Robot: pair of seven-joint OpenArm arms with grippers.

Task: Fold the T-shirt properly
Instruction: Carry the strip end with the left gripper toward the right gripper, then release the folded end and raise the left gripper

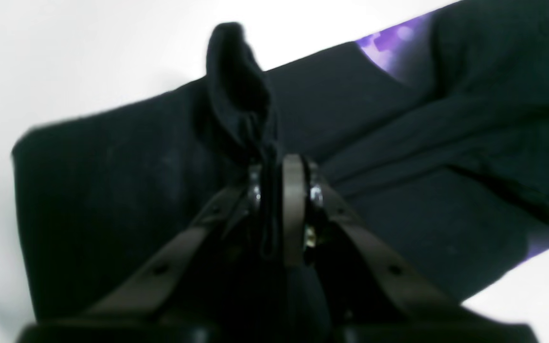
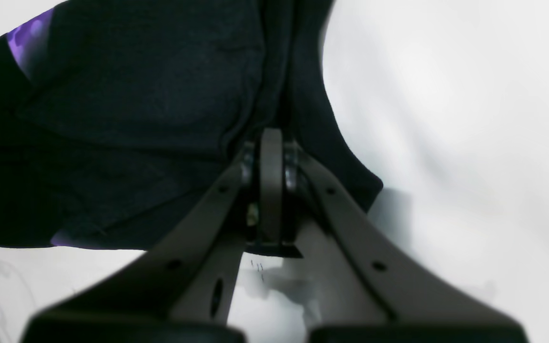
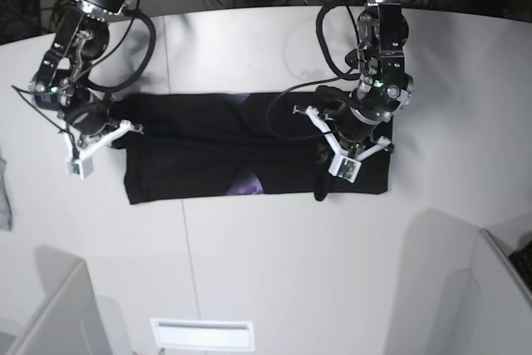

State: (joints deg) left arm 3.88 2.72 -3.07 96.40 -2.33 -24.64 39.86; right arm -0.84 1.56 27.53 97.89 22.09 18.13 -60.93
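The black T-shirt [image 3: 208, 151] lies as a long folded band across the white table [image 3: 266, 272], with a purple patch [image 3: 249, 182] showing near its front edge. My left gripper [image 1: 274, 190] is shut on a raised pinch of black cloth, over the band's right part in the base view. My right gripper [image 2: 271, 157] is shut at the shirt's other end. A taut crease in the cloth runs straight into its tips. Purple print [image 2: 26, 38] shows near the band's middle.
A small grey cloth scrap [image 3: 4, 193] lies at the table's left edge. Grey partitions stand at the front left [image 3: 58, 313] and front right [image 3: 490, 288]. A white slot [image 3: 202, 332] sits at the front. Cables [image 3: 332, 39] hang from the arms.
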